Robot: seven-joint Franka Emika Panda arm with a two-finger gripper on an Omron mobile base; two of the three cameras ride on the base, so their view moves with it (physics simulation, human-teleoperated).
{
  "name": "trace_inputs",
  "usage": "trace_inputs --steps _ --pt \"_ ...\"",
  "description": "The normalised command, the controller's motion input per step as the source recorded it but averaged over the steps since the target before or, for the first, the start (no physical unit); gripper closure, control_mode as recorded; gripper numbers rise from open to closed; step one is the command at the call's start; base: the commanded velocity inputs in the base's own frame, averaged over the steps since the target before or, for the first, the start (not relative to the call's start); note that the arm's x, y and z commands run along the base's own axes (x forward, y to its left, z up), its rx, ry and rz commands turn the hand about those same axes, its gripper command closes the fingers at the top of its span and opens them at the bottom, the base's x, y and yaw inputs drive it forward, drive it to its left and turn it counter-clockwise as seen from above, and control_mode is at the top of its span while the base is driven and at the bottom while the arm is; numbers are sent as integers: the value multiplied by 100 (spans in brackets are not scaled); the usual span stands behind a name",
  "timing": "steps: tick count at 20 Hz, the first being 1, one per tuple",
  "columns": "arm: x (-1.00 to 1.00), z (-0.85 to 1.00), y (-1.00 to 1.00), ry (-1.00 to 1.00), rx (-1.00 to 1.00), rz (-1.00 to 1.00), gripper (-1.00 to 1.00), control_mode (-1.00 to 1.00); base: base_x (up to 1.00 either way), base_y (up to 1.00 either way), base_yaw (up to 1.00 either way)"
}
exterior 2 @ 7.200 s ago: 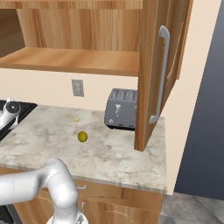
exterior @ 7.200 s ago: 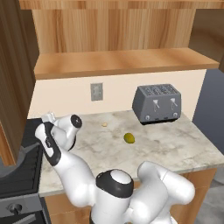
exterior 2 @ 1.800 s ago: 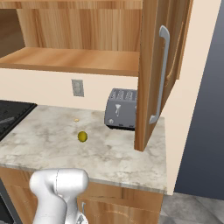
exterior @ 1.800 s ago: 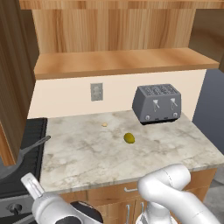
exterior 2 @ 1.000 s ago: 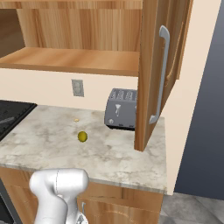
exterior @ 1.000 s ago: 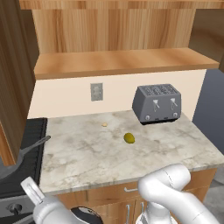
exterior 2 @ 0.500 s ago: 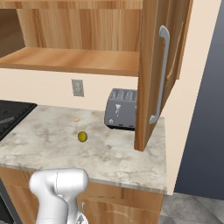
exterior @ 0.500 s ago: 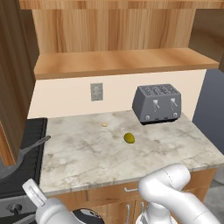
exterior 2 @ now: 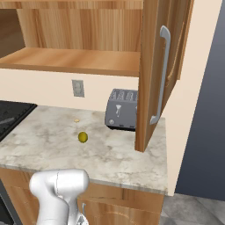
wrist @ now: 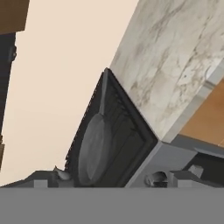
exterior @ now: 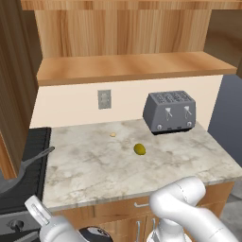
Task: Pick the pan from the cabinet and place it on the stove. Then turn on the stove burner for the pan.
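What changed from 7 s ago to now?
The arm swung down off the counter: then its hand was over the stove's back right corner beyond the pan, now it sits low in front of the stove's front panel. The pan lies on the stove, handle toward the counter. Gripper is open, holding nothing. Toaster, the small green thing on the counter and the open cabinet are unchanged.

I saw the pan, dark grey, round and shallow, lying flat on the stove, its long thin handle reaching toward the marble counter's edge. The stove's black ridged grates carried it, above the grey front panel and its round knob. The cabinet stood open, its brown shelf bare.
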Motion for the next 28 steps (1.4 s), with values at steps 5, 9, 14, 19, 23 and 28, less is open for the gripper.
trace_inputs --steps 5,9,14,19,23,28 --pt "0 -7 2 -7 -1 0 -100 -100 0 0 0" --pt "-3 0 19 -18 -8 0 -100 -100 0 0 0" --pt "-5 0 38 -19 -12 0 -100 -100 0 0 0" --pt "-6 -3 38 -19 -9 0 -100 -100 0 0 0" --pt "-5 -3 33 -17 -6 0 -100 -100 0 0 0" --pt "-4 -7 14 -6 -9 -1 -100 -100 0 0 0"
